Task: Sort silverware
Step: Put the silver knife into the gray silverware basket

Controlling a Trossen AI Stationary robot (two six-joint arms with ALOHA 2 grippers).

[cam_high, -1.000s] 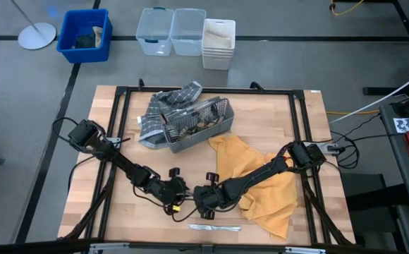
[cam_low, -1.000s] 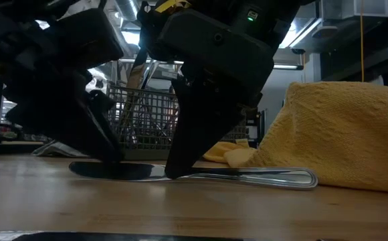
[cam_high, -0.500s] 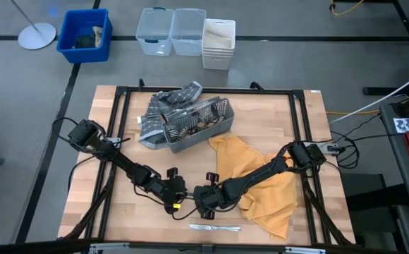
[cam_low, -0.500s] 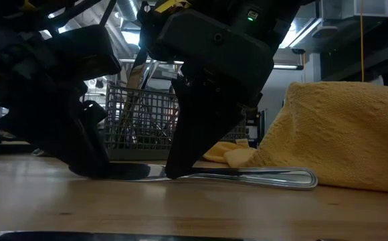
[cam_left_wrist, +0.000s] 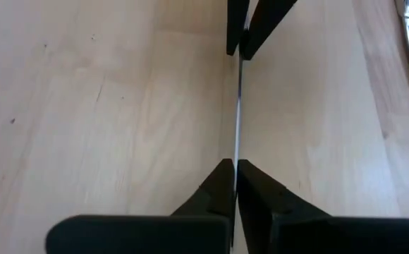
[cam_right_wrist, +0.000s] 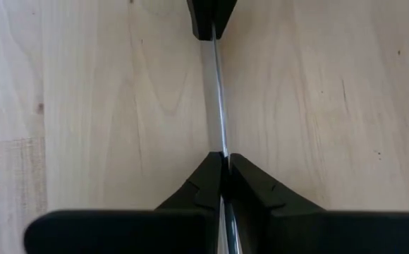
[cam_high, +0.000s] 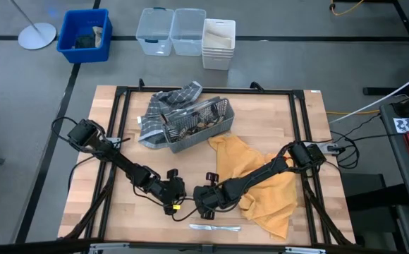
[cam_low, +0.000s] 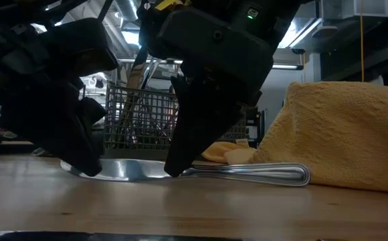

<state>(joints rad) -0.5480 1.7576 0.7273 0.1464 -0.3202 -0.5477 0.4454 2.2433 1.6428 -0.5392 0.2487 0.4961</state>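
Observation:
A silver table knife (cam_low: 127, 170) lies on the wooden table between my two grippers, its blade toward the table's left and its handle (cam_low: 267, 174) toward the right. In both wrist views it shows edge-on as a thin line (cam_left_wrist: 238, 106) (cam_right_wrist: 217, 92). My left gripper (cam_high: 171, 205) is shut on the blade's end, and my right gripper (cam_high: 200, 204) is shut on the knife farther along. A second knife (cam_high: 215, 228) lies flat near the table's front edge. More silverware stands in the grey wire-mesh caddy (cam_high: 194, 123). My left gripper pinches the blade near its tip (cam_left_wrist: 235, 156) between its two fingers, one on each flat face. The fingers slant down from the table's left side, along the knife. The blade stands on edge with its lower edge on the table. My right gripper pinches the knife where blade meets handle (cam_right_wrist: 223, 149) between its two fingers, one on each flat side. The fingers slant steeply down from the table's right. The handle (cam_low: 267, 174) sticks out behind the fingers, low over the wood.
A yellow towel (cam_high: 261, 183) lies crumpled under the right arm, close to the knife's handle. A grey checked cloth (cam_high: 163, 106) lies under the caddy at the back. Bare wood (cam_high: 120, 212) stretches along the front left. Bins (cam_high: 183, 32) stand on the floor beyond the table.
My left gripper has shut on the blade's end and turned a little. The blade still stands on edge with its broad face toward the near side, and the knife has slid slightly toward the table's left.

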